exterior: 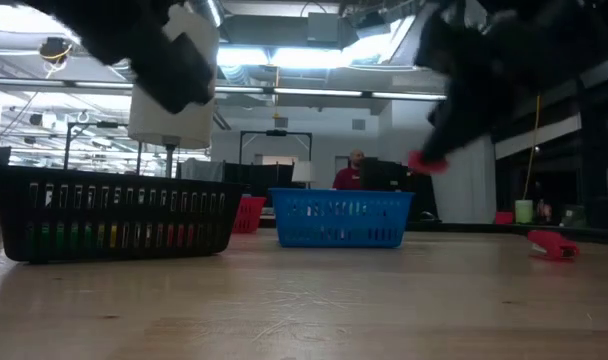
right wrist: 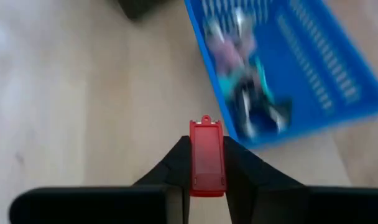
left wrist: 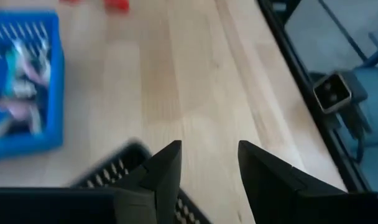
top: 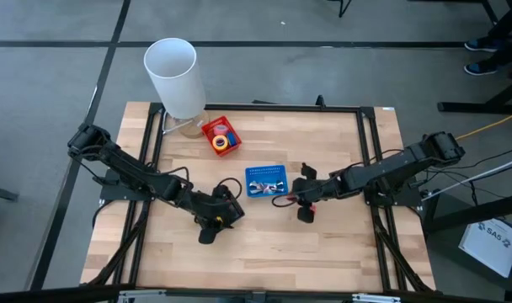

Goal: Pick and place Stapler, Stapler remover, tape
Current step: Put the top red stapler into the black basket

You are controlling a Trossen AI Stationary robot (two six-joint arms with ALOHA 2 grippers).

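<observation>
Between your right gripper's (right wrist: 206,163) closed fingers sits the small red plastic stapler (right wrist: 206,157); the blue slotted basket (right wrist: 338,74) lies just ahead. Carry it over, then release. Left gripper (left wrist: 209,171) hangs apart.

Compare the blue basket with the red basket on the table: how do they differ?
The blue basket sits near the table's middle, between the two arms; the red basket sits farther back, beside the white cylinder. The blue basket is the wider of the two. The red basket holds tape rolls; the blue basket holds mixed small items too blurred to name. Both are slotted plastic baskets standing upright.
</observation>
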